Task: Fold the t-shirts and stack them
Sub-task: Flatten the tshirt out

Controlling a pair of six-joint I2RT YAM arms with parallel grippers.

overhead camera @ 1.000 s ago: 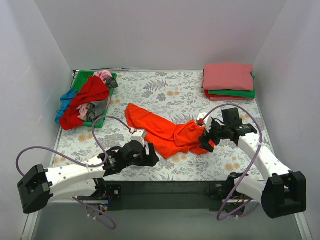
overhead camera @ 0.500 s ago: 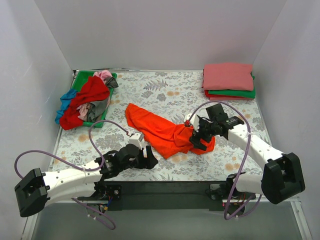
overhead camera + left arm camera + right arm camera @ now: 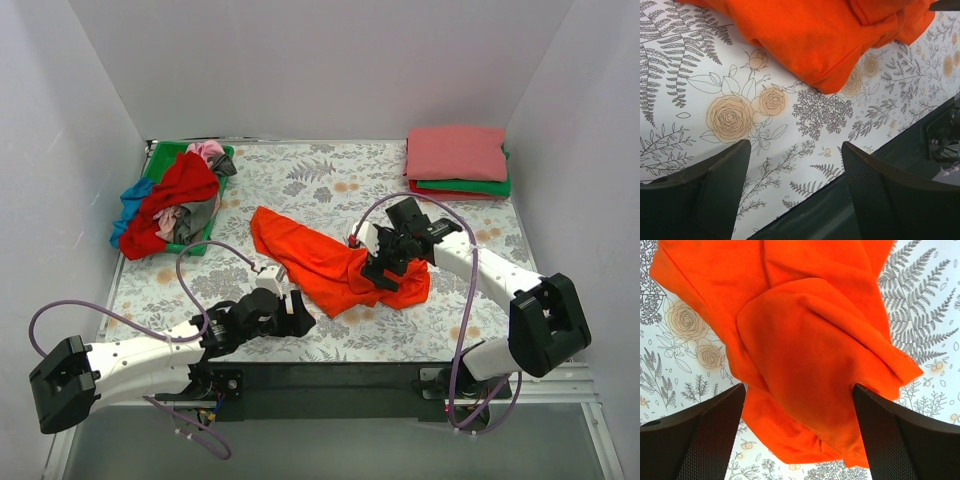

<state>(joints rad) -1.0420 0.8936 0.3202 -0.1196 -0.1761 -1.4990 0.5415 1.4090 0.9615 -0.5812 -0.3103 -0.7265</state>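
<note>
A bright orange-red t-shirt (image 3: 320,265) lies crumpled across the middle of the floral table cloth; it also shows in the left wrist view (image 3: 810,35) and fills the right wrist view (image 3: 805,345). My right gripper (image 3: 383,272) hangs open over the shirt's bunched right end, its fingers (image 3: 700,435) apart with cloth between and below them. My left gripper (image 3: 296,318) is open and empty near the front edge, just short of the shirt's near hem. Folded coral pink, green and red shirts (image 3: 456,160) are stacked at the back right.
A green tray (image 3: 160,160) at the back left holds a heap of unfolded shirts (image 3: 172,200), deep red, blue, light pink and grey, spilling over its rim. The table's dark front edge (image 3: 840,200) lies right under my left gripper. White walls enclose three sides.
My right gripper has moved left and forward over the shirt's right end, and the cloth there has not moved. My left gripper has barely moved.
</note>
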